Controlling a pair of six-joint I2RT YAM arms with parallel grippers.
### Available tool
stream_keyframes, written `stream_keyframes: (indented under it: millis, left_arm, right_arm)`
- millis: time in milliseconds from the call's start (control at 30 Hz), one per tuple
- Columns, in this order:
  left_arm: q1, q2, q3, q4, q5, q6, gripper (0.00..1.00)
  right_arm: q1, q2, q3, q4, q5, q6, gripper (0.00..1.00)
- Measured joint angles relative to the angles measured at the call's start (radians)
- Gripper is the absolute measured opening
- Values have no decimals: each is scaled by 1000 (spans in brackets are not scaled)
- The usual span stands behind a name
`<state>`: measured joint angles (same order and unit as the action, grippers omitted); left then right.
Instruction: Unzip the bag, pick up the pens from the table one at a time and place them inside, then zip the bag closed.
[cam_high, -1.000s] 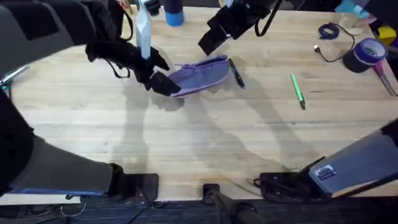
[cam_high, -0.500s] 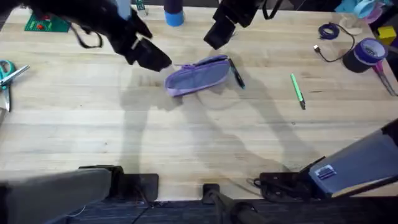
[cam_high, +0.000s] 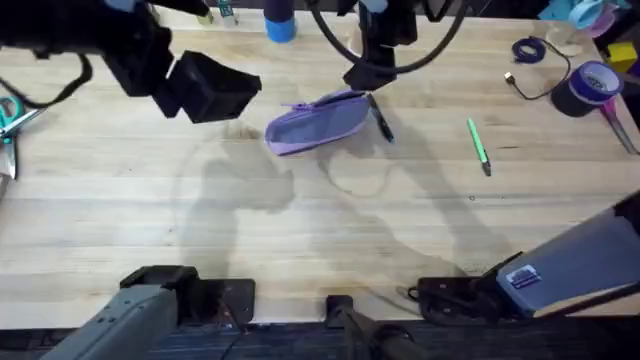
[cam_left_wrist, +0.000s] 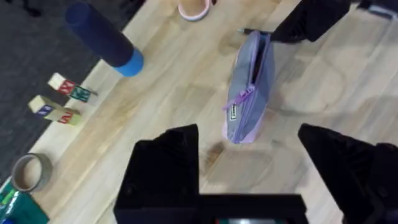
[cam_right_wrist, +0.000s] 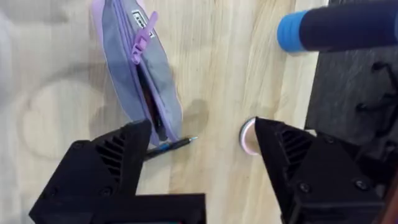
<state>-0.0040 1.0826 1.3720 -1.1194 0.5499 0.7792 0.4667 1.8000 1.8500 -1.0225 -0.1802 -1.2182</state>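
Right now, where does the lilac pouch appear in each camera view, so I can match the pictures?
Overhead: the pouch lies upper centre on the table, zipper along its top.
Left wrist: the pouch is right of centre, beyond the open left tool.
Right wrist: the pouch is upper left, zipper partly open, above the open right tool.
Shared landmark: the black pen touching the pouch's end, also in the right wrist view.
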Motion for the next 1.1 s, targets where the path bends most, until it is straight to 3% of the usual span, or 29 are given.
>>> stream_keyframes:
  millis: [167, 333, 433, 467, 1100]
  left_arm:
    - [0, -21, 0, -3, -17, -3, 995]
    - [0, -21, 0, -3, -20, -3, 995]
    - [0, -21, 0, -3, -20, -3, 995]
    - [0, -21, 0, -3, -20, -3, 994]
    - [0, -21, 0, -3, -20, -3, 995]
  right_arm:
    - [37, 0, 0, -40, 0, -72, 965]
    - [67, 0, 0, -58, -1, -77, 475]
    - [77, 0, 0, -67, -1, -63, 123]
    - [77, 0, 0, -70, -1, -48, 53]
    - [76, 10, 1, -179, -1, 86, 29]
